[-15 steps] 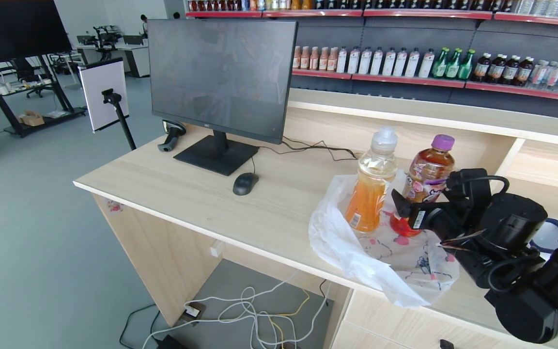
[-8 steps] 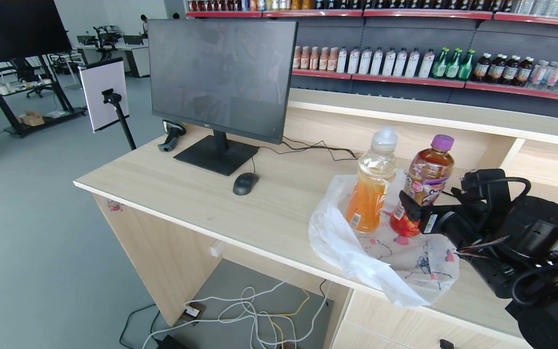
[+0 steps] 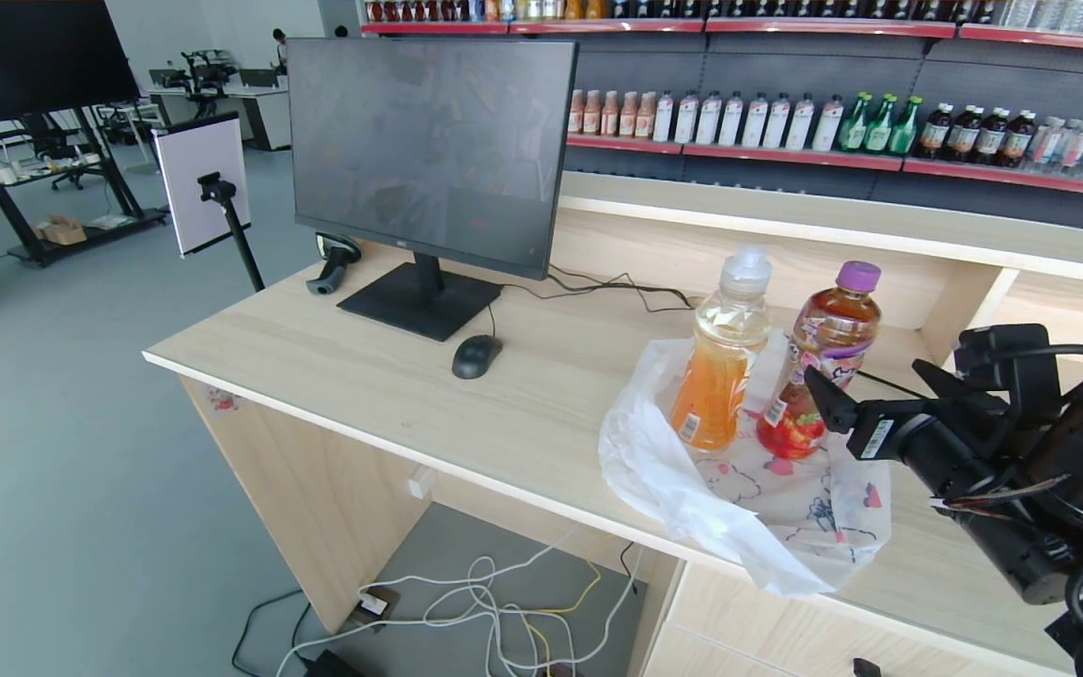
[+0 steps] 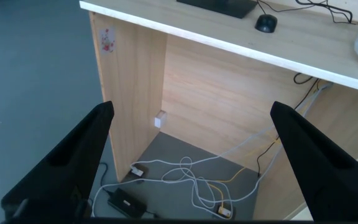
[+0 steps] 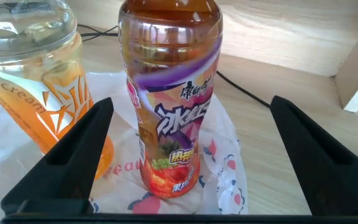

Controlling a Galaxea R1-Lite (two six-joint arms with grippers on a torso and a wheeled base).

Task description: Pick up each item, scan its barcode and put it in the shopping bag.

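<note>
- Now the tea bottle [image 3: 824, 362] is seen upright on the shopping bag [image 3: 673, 470], purple-capped, amber, beside an orange drink [image 3: 722, 362].
- Right gripper [image 3: 866, 381] is held just short of it, jaws spread; the label's fruit print is caught by its wrist view.
- Left gripper [image 4: 191, 106] is hung low, jaws spread, above floor cables [image 4: 188, 182].

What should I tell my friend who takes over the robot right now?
Left end effector: open, empty, low beside the desk.
Right end effector: open, empty, facing the purple-capped bottle, not touching.
That bottle and the orange drink bottle stand upright on the spread shopping bag; whether inside it, I can't tell.
Scanner rests by the monitor.
Scanned or not: can't tell.
To do: check that, scan if needed, bag them.
</note>
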